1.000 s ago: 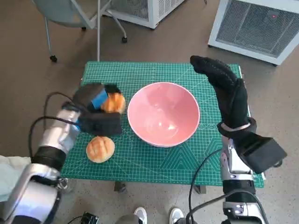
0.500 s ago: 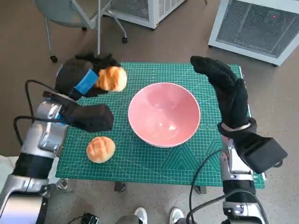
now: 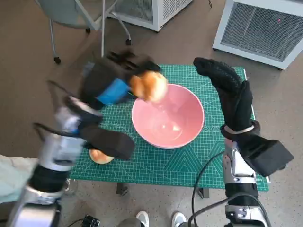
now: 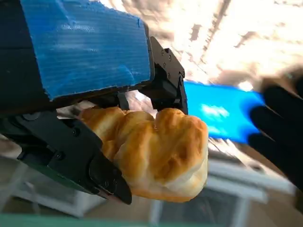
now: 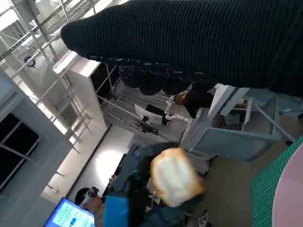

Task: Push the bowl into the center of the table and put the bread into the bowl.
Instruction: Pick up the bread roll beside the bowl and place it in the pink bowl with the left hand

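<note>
The left robot hand [image 3: 116, 80] grips a bread roll [image 3: 148, 86] over the pink bowl's [image 3: 168, 116] far-left rim, mid-carry; next, lower and release, while the right robot hand [image 3: 227, 90] hovers open beside it.

Brown floor [image 3: 28, 71], grey chair [image 3: 66, 9], white cabinets [image 3: 260, 28] beyond the table.

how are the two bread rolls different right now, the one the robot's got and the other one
The held bread roll is in the air, gripped by the left robot hand over the far-left rim of the pink bowl; the other bread roll lies on the green mat. The held one shows fully, though blurred; the other is largely hidden behind the left arm. Both look golden-brown.
</note>
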`<state>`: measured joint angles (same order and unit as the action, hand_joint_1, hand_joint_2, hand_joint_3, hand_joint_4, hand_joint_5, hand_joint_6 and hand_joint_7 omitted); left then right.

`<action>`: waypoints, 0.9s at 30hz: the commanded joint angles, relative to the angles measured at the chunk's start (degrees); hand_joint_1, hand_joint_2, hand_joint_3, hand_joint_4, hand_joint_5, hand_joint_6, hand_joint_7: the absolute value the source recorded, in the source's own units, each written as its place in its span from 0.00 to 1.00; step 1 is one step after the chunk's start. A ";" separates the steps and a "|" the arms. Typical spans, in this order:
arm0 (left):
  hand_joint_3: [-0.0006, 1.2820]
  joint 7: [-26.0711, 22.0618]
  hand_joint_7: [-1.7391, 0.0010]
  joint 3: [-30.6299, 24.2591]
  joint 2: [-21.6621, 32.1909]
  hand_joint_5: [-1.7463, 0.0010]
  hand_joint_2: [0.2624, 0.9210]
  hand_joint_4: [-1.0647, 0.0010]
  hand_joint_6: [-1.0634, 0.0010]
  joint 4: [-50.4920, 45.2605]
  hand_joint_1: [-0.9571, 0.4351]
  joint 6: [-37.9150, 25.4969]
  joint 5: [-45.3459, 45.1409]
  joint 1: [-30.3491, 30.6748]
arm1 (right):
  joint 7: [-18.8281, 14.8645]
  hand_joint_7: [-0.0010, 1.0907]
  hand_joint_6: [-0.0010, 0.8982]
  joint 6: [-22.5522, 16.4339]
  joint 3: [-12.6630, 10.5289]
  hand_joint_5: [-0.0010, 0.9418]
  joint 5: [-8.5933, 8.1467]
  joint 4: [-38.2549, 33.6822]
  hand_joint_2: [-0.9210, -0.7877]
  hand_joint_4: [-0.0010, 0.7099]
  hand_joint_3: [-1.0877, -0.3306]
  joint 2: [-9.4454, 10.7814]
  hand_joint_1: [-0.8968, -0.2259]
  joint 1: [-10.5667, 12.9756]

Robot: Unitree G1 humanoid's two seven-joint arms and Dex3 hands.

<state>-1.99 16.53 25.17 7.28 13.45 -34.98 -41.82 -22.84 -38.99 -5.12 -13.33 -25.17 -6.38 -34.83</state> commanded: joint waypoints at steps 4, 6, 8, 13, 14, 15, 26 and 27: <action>0.02 -0.85 0.33 5.20 -4.52 0.39 1.00 0.27 0.41 9.32 0.69 1.83 -3.41 -5.42 | -0.02 0.48 0.00 0.71 0.01 0.00 0.14 0.37 0.00 0.20 0.40 -0.13 0.20 1.84; 0.02 -0.84 0.33 6.25 -5.53 0.39 1.00 0.27 0.41 12.46 0.69 2.17 -4.06 -6.52 | -0.07 0.48 0.00 0.72 -0.02 0.00 0.03 0.55 0.00 0.20 0.40 -0.14 0.20 2.02; 0.02 -0.96 0.32 7.14 -6.45 0.40 1.00 0.28 0.40 15.62 0.69 2.59 -4.35 -7.50 | -0.06 0.48 0.00 0.72 -0.08 0.00 -0.02 0.69 0.00 0.20 0.40 -0.19 0.20 2.21; 0.02 -0.93 0.33 8.88 -7.86 0.39 1.00 0.29 0.39 22.39 0.69 3.90 -4.58 -9.32 | 0.12 0.48 0.00 0.69 -0.30 0.00 0.13 0.98 0.00 0.20 0.40 -0.42 0.20 2.61; 0.02 -1.04 0.34 9.22 -8.15 0.38 1.00 0.29 0.39 23.73 0.69 4.00 -4.62 -9.65 | 0.15 0.48 0.00 0.74 -0.36 0.00 0.12 1.07 0.00 0.20 0.40 -0.47 0.20 2.73; 0.02 -1.10 0.34 9.43 -8.34 0.38 1.00 0.29 0.39 24.65 0.69 4.11 -4.64 -9.88 | 0.19 0.48 0.00 0.78 -0.39 0.00 0.12 1.16 0.00 0.20 0.40 -0.48 0.20 2.81; 0.07 -7.10 0.77 9.97 -9.40 0.81 0.85 0.74 0.69 28.61 0.67 0.85 -3.43 -9.43 | 1.28 0.48 0.00 0.48 -1.07 0.00 1.07 1.60 0.00 0.20 0.40 -0.81 0.21 3.13; 0.06 -7.62 0.81 10.02 -9.35 0.85 0.84 0.76 0.70 28.39 0.65 0.40 -3.51 -9.35 | 1.37 0.48 0.00 0.47 -1.08 0.00 1.15 1.69 0.00 0.20 0.40 -0.82 0.21 3.17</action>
<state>-7.87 26.30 15.77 36.09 15.13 -38.63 -50.77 -22.08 -38.98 -6.04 -12.95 -23.56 -6.65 -32.92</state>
